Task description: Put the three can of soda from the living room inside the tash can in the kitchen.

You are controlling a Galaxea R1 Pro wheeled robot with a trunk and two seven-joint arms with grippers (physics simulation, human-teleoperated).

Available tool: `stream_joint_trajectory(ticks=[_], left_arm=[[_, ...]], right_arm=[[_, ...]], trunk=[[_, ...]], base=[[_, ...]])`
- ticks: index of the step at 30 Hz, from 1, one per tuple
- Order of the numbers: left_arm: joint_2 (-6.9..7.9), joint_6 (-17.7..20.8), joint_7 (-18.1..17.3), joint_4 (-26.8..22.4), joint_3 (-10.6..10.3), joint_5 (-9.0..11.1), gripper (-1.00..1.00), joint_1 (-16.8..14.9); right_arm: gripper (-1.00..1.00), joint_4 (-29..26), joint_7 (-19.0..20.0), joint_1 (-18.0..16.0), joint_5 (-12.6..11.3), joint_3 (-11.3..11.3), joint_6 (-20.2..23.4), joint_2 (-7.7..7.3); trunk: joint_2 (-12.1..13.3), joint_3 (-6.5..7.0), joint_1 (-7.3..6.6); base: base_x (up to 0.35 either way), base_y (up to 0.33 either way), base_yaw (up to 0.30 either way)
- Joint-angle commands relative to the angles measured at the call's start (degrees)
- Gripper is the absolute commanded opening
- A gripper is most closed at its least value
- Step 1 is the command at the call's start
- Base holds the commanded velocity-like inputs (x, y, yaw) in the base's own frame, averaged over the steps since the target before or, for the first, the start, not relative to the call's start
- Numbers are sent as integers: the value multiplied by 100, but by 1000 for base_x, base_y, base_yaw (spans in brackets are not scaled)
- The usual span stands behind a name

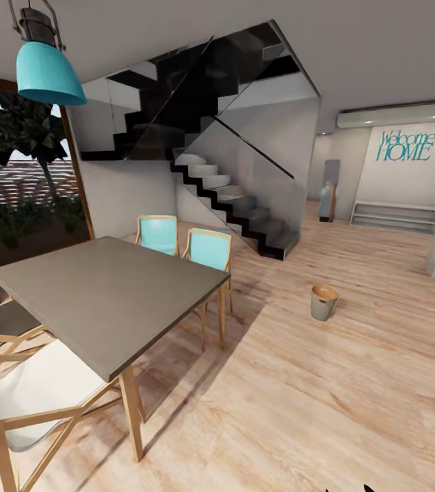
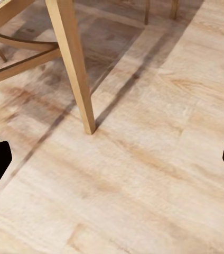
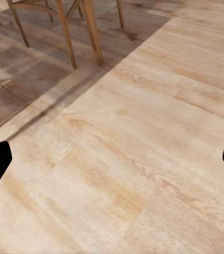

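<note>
While both claws, the left claw [image 2: 112, 159] and the right claw [image 3: 112, 159], are held wide apart over bare wood floor [image 1: 354, 383], the trash can [image 1: 324, 302] is seen upright right of the grey desk [image 1: 108, 294], well apart from it.

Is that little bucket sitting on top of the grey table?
No, the bucket stands on the wood floor, well to the right of the grey table in the head view.

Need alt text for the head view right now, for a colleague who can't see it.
A small grey trash can stands alone on the light wood floor, right of a grey dining table with teal chairs; a dark staircase rises behind.
</note>
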Motion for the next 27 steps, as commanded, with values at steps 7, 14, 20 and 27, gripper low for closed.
stream_joint_trajectory(ticks=[7,14,20,27], left_arm=[[5,0,0,0,3,0,100,0],[24,0,0,0,2,0,100,0],[26,0,0,0,1,0,100,0],[26,0,0,0,-3,0,100,0]], right_arm=[[100,0,-5,0,-4,-2,-7,4],[100,0,-6,-1,-12,-6,-7,10],[100,0,-2,0,-15,-5,-5,11],[100,0,2,0,-16,-6,1,9]], trunk=[[0,0,0],[0,3,0],[0,16,0],[0,40,0]], base=[[205,-3,0],[204,0,-33],[202,0,-176],[198,-26,-225]])
